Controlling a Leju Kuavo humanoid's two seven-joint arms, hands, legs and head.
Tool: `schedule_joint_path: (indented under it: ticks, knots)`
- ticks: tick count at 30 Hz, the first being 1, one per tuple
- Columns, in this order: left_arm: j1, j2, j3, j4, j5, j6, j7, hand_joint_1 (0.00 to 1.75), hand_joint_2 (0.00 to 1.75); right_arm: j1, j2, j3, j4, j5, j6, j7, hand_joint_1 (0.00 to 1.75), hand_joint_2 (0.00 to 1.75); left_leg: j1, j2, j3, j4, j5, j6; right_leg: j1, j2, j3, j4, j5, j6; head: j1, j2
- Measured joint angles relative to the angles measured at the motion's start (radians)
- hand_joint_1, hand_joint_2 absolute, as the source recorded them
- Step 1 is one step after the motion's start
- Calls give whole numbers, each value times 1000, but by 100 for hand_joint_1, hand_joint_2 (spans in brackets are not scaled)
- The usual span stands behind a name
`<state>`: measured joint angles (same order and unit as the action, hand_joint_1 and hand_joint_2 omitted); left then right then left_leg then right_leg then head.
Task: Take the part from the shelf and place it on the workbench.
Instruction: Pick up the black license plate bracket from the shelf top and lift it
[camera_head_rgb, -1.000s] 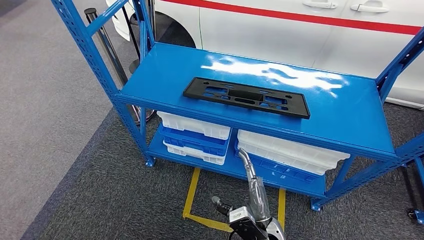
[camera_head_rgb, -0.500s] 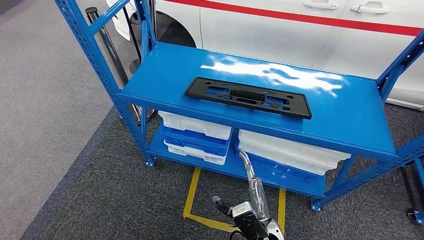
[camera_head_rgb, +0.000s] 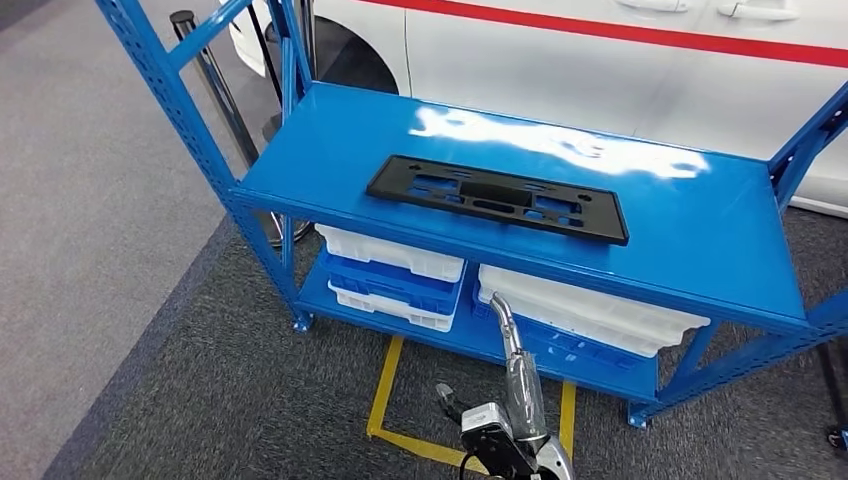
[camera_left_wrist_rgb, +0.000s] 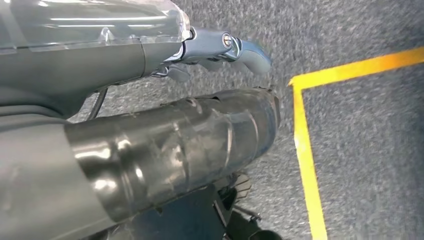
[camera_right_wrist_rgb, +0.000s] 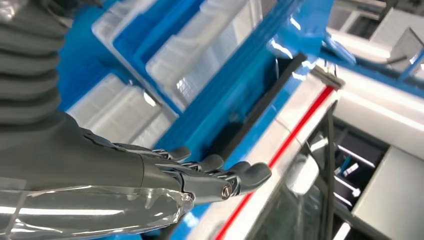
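Still apart: part (camera_head_rgb: 497, 197) flat on shelf (camera_head_rgb: 700, 230), long axis sideways; right hand (camera_right_wrist_rgb: 200, 172) nearer, below shelf edge, fingers extended, empty; left hand (camera_left_wrist_rgb: 220, 47) state unclear.

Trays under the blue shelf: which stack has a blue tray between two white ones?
The stack on the left: a blue tray sits between white ones. The right stack shows white trays above a blue one.

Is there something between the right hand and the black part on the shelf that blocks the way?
Nothing visible blocks it. The black part lies alone on the blue shelf top, apart from the white trays on the level below. The right hand is empty, fingers extended, below the shelf's front edge, which it must rise past.
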<state>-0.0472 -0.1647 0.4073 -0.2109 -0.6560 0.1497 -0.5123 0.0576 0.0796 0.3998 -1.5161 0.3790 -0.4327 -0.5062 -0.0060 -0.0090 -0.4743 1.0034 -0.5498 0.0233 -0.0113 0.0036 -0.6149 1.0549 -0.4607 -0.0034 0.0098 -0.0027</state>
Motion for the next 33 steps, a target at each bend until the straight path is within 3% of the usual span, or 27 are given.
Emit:
schedule_joint_path:
  ticks: [2, 3, 5, 6, 7, 8, 10, 12, 15, 17, 18, 20, 21, 22, 23, 24, 26, 27, 29, 32, 33]
  knots:
    - [0, 0, 0, 0, -4, -1, 0, 0, 0, -2, 2, 1, -11, 26, -24, -13, 0, 0, 2, 2, -14, 36, -24, -12, -3, -2, 8, -8, -2, -9, -1, 0]
    - [-1, 0, 0, 0, -6, -1, 0, 0, 0, -3, 4, 2, -16, 37, -33, -20, 0, 0, 5, 2, -38, 83, -47, -19, -5, -5, 13, -12, -3, -13, -1, 0]
    - [-2, -1, 0, 0, -10, -3, 0, 0, 0, -4, 5, 8, -21, 49, -41, -30, 0, 0, 9, 3, -114, 220, -97, -28, -4, -9, 17, -13, -7, -18, -2, 0]
    - [-1, -1, 0, 0, -12, -3, 0, 0, 0, -4, 5, 11, -21, 50, -39, -31, 0, 0, 12, 3, -150, 273, -105, -31, -4, -10, 19, -13, -9, -20, -2, 0]
    - [0, -1, 0, 0, -14, -4, 0, 0, 0, -4, 5, 14, -21, 52, -36, -32, 0, 0, 15, 3, -171, 295, -94, -33, -4, -10, 22, -13, -11, -20, -2, 0]
    - [1, -1, 0, 0, -15, -4, 1, 0, 0, -4, 5, 18, -21, 56, -32, -31, 0, 0, 17, 3, -172, 275, -63, -35, -5, -9, 25, -13, -13, -19, -2, 0]
    - [1, 0, 1, 0, -17, -5, 1, 0, 0, -4, 5, 26, -21, 69, -30, -31, 0, 0, 21, 5, -129, 151, 23, -36, -7, -7, 35, -12, -18, -13, -2, 0]
    - [-2, -1, 1, 0, -19, -7, 2, 0, 0, -5, 5, 30, -21, 83, -36, -31, 0, 0, 18, 5, -89, 49, 61, -31, -6, -7, 38, -10, -22, -2, -1, 0]
    - [-3, -1, 1, 1, -21, -8, 3, 0, 0, -5, 4, 31, -21, 92, -46, -29, 0, 0, 14, 2, -84, 27, 61, -11, -3, -7, 36, -14, -19, 15, -1, 0]
    - [-2, -1, 1, 1, -21, -8, 4, 0, 0, -6, 3, 31, -21, 95, -51, -26, 0, 0, 16, 3, -82, 19, 67, 4, -4, -7, 29, 7, -35, 23, -1, 0]
    - [-2, -1, 1, 1, -22, -8, 4, 0, 0, -6, 3, 31, -21, 96, -54, -25, 0, 0, 17, 4, -80, 15, 70, 11, -4, -6, 12, 45, -59, 26, 0, 0]
    - [-4, -1, 2, 1, -24, -7, 4, 0, 0, -5, 2, 31, -21, 98, -59, -22, 0, 0, 14, 4, -81, 15, 70, 20, -4, -6, -48, 172, -123, 29, 0, 0]
    - [-4, -1, 2, 1, -24, -7, 4, 0, 0, -4, 1, 31, -21, 98, -61, -21, 0, 0, 11, 4, -81, 15, 69, 22, -3, -5, -78, 233, -143, 30, 0, 0]
    - [-4, -1, 2, 1, -24, -7, 4, 0, 0, -3, 0, 31, -21, 98, -62, -21, 0, 0, 8, 4, -80, 15, 69, 23, -3, -5, -95, 265, -146, 29, 0, 0]
    - [-3, -1, 2, 1, -25, -7, 4, 0, 0, -2, 0, 31, -21, 98, -63, -20, 0, 0, 5, 3, -78, 15, 68, 25, -2, -5, -94, 258, -127, 26, 0, 0]
    - [-3, -1, 3, 1, -26, -8, 4, 0, 0, -2, -1, 31, -21, 100, -64, -20, 0, 0, 3, 2, -75, 15, 66, 25, -1, -5, -72, 210, -92, 20, 0, 0]
    - [-4, -2, 3, 1, -30, -10, 4, 0, 0, -2, -3, 31, -22, 104, -68, -20, 0, 0, -3, 1, -71, 16, 62, 25, 6, -5, -9, 70, -28, 5, -1, 0]
    - [-5, -3, 3, 1, -33, -12, 3, 0, 0, -2, -3, 31, -23, 107, -72, -20, 0, 0, -4, 0, -71, 17, 61, 23, 10, -4, 13, 20, -13, -1, 0, 0]
    - [-6, -4, 3, 1, -41, -16, 2, 0, 0, -2, -4, 31, -26, 114, -81, -20, 0, 0, -6, 1, -74, 17, 59, 16, 15, -3, 25, -11, -12, -5, -1, 0]
    - [-7, -3, 1, 1, -54, -19, 1, 0, 0, -1, -5, 31, -33, 124, -94, -21, 0, 0, -7, 2, -75, 30, 43, 0, 6, -3, 35, -30, -5, -13, -2, 0]
    - [-7, -2, 0, 1, -57, -19, 0, 0, 0, -1, -5, 31, -35, 125, -97, -21, 0, 44, -6, 2, -88, 60, 23, -6, 1, -5, 40, -37, -3, -16, -3, 0]
